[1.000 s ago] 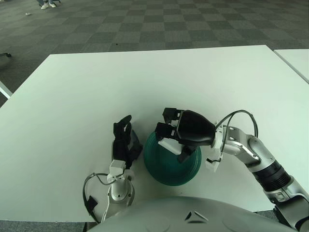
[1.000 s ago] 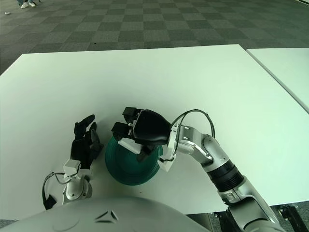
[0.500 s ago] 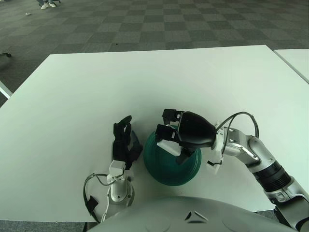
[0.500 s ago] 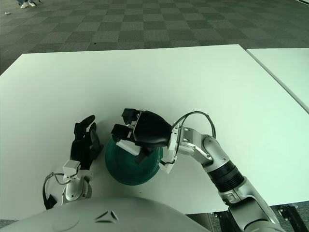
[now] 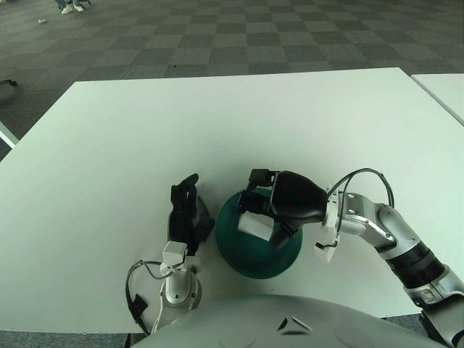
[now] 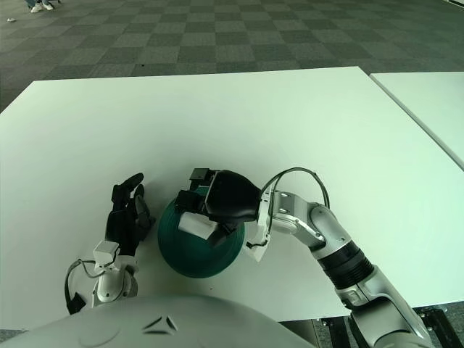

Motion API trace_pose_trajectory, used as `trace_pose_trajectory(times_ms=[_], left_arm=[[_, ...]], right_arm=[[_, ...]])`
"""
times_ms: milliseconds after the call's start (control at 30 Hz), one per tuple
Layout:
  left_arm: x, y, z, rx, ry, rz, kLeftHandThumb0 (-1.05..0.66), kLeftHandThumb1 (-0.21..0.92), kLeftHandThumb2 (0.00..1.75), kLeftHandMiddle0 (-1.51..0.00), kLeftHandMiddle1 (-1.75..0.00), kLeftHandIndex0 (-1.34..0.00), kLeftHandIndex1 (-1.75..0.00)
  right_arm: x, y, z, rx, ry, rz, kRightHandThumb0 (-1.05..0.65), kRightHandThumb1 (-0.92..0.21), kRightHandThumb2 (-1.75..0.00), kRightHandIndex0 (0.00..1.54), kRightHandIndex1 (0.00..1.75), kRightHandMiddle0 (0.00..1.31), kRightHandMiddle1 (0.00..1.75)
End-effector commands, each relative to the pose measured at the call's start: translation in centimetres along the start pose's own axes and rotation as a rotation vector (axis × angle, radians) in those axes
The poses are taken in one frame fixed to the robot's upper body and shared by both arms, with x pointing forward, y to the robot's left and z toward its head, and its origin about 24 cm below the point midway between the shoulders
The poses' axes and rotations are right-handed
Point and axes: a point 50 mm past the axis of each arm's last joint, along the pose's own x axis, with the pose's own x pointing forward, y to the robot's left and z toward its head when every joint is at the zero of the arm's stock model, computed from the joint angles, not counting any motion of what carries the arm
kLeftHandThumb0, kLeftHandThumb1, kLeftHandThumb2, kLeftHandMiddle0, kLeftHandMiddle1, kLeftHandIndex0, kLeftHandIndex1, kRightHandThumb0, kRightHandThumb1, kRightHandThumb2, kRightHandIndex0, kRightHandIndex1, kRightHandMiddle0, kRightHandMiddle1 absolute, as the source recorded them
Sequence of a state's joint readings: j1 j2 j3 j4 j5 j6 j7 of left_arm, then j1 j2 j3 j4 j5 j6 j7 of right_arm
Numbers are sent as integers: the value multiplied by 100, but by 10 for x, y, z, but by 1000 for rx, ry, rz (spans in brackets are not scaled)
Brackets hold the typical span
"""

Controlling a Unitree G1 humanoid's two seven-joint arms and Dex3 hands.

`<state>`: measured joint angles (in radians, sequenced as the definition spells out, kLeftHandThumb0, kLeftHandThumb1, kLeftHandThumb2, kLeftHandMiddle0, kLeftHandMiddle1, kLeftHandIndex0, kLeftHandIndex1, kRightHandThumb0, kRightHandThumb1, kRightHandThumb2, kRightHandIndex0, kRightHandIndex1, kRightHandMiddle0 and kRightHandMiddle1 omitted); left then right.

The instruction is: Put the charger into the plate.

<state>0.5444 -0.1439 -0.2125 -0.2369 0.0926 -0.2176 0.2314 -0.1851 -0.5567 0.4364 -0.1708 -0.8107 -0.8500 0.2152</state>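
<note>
The right robot hand (image 5: 270, 210) was opening to release the small white block charger (image 5: 255, 225) directly over the round dark-green plate (image 5: 250, 254), apparently just above its surface; the left robot hand (image 5: 186, 212) showed beside the plate's left rim, fingers relaxed.

Light: I get bright, even daylight on the white table (image 5: 145, 123) | Shadows: soft, short, close under the right hand (image 5: 279, 206) and plate (image 5: 254, 264) | Glare: none I notice | Focus: sharp to the carpet (image 5: 217, 29) | Tint: faint green.

matt white table (image 5: 145, 130), ribbed green plate (image 5: 239, 257)
</note>
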Motion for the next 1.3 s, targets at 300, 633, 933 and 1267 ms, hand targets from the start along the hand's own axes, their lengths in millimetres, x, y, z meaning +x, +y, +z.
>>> trace_pose_trajectory(times_ms=[300,633,933,1267], left_arm=[[-3,-3,0,-14,1,-3,-72,92,97,-32,-4,0,-90],[-3,-3,1,-12,-5,-10,-74,92,96,-31,-3,0,-90],[-4,-3,0,-2,-11,-4,-76,92,97,-32,-4,0,-91],[-8,-2,-1,-7,-10,22,-78,92,97,-35,-5,-1,-103]], right_arm=[[-2,1,-2,17,-24,73,-105,-92,-106,6,5,0,5],[-9,0,-4,28,-7,90,-105,-92,-105,1,1,0,0],[-14,-3,-12,273,129,-37,-104,-92,-104,3,2,1,1],[-33,4,-34,848,386,-458,-97,-92,-99,20,3,0,33]])
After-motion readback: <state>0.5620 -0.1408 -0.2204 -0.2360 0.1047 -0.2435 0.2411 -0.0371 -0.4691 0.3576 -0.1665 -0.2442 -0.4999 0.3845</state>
